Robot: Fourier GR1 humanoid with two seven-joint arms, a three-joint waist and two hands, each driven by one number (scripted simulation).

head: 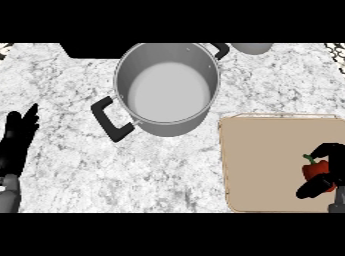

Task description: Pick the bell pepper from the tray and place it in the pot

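Observation:
A red bell pepper (pixel 313 170) with a green stem lies on the tan tray (pixel 271 160) at the lower right. My right hand (pixel 339 162) curls round the pepper, fingers over its top and thumb below it, hiding most of its right side. The steel pot (pixel 167 85) with black handles stands at the upper middle, with nothing inside. At the left edge rests my left hand (pixel 14 145), fingers straight and pointing up.
The marble counter (pixel 71 90) spreads between the pot and the tray. The pot's near black handle (pixel 112 120) sticks out toward the lower left. A dark object (pixel 86 49) and a grey round object (pixel 250 47) sit at the back edge.

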